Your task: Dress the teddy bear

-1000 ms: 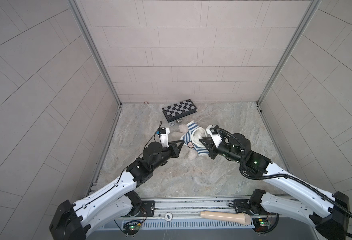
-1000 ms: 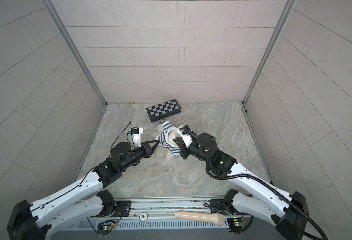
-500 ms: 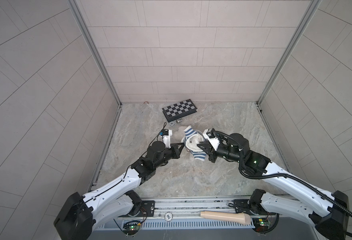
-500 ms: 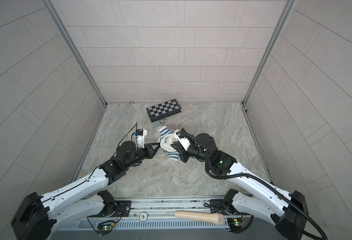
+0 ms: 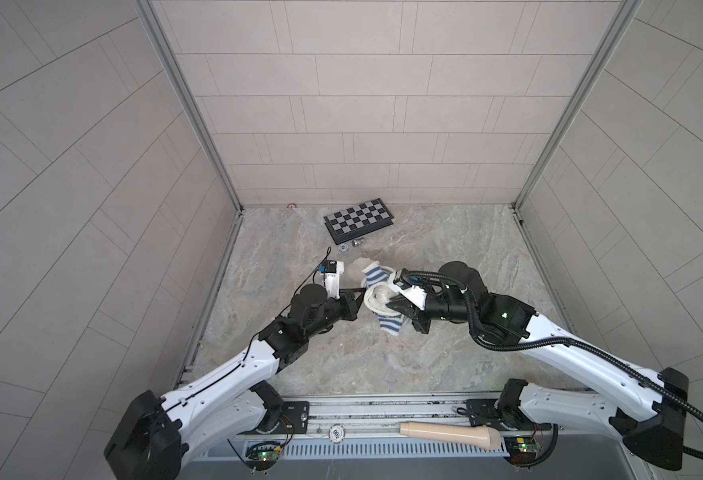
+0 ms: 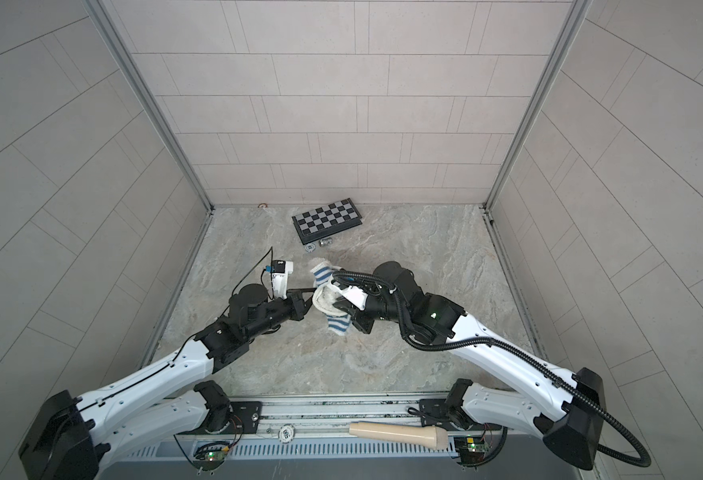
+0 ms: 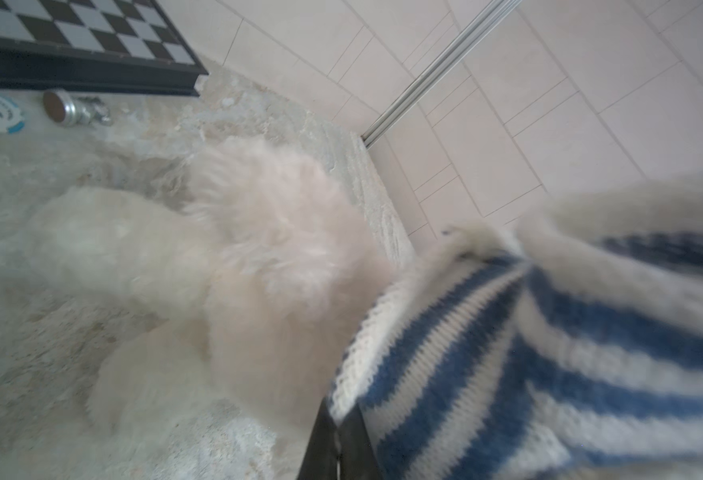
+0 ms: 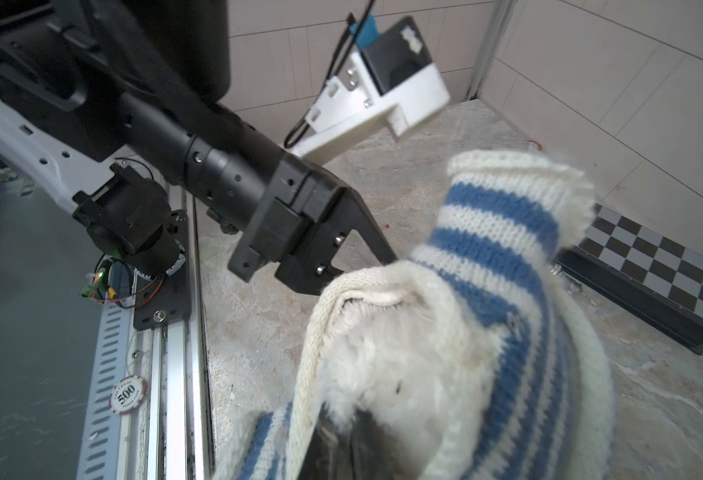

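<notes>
The teddy bear, fluffy and white, lies mid-table with its legs bare. The blue-and-white striped shirt covers its upper part. In both top views white fur shows inside the shirt's cream-edged opening. My left gripper is shut on the knitted edge of the shirt from the left. Facing it from the right, my right gripper is shut on the shirt's rim, right against the fur. The bear's face is mostly hidden.
A folded chessboard lies at the back, with a poker chip and a small metal piece in front of it. A beige handle-like object and another chip rest on the front rail. Tiled walls close in three sides.
The shirt's opening has been pulled wider, into a ring around the fur, and bear and shirt have shifted slightly toward the front. My left gripper has moved closer in. Both grips have stayed shut.
</notes>
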